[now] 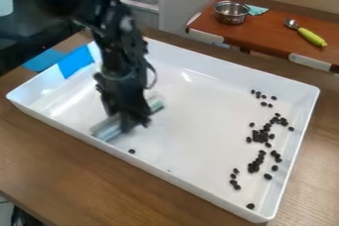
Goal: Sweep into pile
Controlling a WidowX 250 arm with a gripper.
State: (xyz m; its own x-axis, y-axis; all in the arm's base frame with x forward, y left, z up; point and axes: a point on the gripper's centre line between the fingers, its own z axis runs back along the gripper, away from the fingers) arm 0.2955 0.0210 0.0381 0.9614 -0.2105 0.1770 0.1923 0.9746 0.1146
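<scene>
Camera view. One gripper (132, 123), black, in the left half of the tray, its arm slanting down from the upper left; fingers clenched on a sweeper.

One sweeper (108, 129), pale grey-green, bar-like, low inside the tray; both ends show past the gripper, the nearer one close to the tray's front wall.

One tray (218, 66), white, rectangular, shallow, set aslant on a brown wooden tabletop (73, 170).

Black beans (261, 137), many, loose, in the right part of the tray, well apart from the sweeper. Densest clump about midway along the right side; a smaller clump just in front of it; a few scattered behind, toward the far wall; a short string nearer the front.

One stray bean (132, 151), alone by the front wall, near the sweeper. Another, the corner bean (250, 206), at the near right corner.

Blue tape (76, 62), a piece over the tray's far left corner; blue sheet (43, 60), flat on the tabletop just beside it.

Background: a red-brown table (265, 34) bearing a metal pot (231, 13), a teal cloth (255, 10) beside it, and a metal utensil with a yellow-green handle (311, 36).
</scene>
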